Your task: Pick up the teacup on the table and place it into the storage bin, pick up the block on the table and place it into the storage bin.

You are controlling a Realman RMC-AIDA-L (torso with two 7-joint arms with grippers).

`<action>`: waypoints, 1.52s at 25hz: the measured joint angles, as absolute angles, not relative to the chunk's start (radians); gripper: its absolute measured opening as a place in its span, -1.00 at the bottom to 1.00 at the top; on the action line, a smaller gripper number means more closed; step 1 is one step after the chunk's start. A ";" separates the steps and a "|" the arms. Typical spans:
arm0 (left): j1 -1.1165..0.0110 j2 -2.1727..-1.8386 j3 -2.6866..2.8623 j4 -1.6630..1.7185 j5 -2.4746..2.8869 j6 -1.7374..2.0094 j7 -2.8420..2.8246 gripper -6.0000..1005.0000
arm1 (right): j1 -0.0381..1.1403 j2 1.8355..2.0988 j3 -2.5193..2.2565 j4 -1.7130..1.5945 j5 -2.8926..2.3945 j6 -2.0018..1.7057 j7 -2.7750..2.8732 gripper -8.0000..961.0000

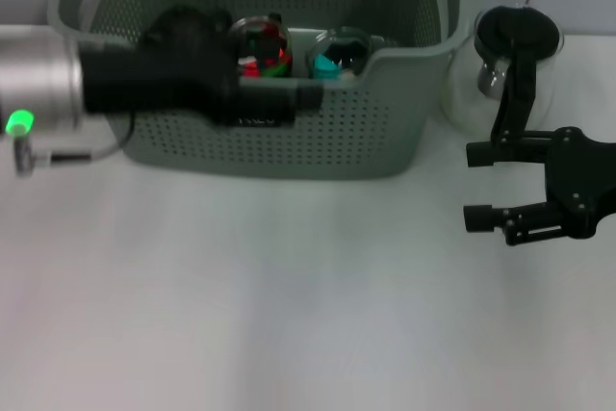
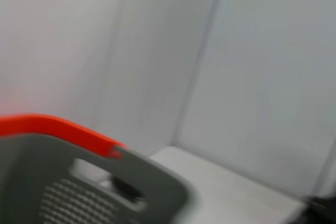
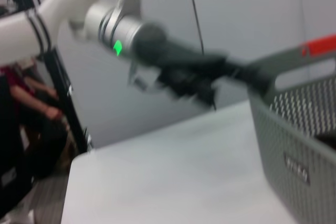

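Note:
The storage bin [image 1: 289, 146], grey-green with perforated sides, stands at the back centre of the table. Inside it sit two rounded glass pieces: one teacup [image 1: 260, 40] showing red and green, and another glass piece [image 1: 345, 48] with a teal block-like thing [image 1: 324, 66] beside it. My left gripper [image 1: 289, 98] reaches in from the left and hovers over the bin's front wall. My right gripper [image 1: 479, 186] hangs open and empty over the table to the right of the bin. The right wrist view shows the left arm [image 3: 173, 56] at the bin's rim [image 3: 283, 61].
A glass pot [image 1: 496, 60] with a black handle stands just right of the bin, behind my right gripper. An orange handle clip [image 2: 58, 128] tops the bin's rim. The white table [image 1: 289, 295] spreads in front of the bin.

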State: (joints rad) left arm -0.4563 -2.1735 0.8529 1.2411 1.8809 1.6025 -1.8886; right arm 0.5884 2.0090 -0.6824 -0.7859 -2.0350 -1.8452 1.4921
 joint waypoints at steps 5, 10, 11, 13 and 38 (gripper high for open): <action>-0.400 -2.176 0.772 1.149 1.833 1.718 -1.772 0.89 | 0.586 2.021 -0.670 -0.781 -1.981 -1.841 1.458 0.93; -0.387 -2.172 0.674 1.071 1.835 1.786 -1.686 0.89 | 0.601 2.022 -0.663 -0.781 -1.974 -1.840 1.467 0.93; -0.384 -2.172 0.670 1.063 1.836 1.789 -1.674 0.89 | 0.602 2.022 -0.661 -0.781 -1.974 -1.839 1.467 0.93; -0.382 -2.172 0.668 1.042 1.844 1.793 -1.642 0.89 | 0.600 2.022 -0.661 -0.781 -1.977 -1.828 1.465 0.93; -0.514 -2.166 0.812 0.686 1.991 1.579 -1.407 0.89 | 0.586 2.023 -0.674 -0.738 -2.216 -1.686 1.454 0.93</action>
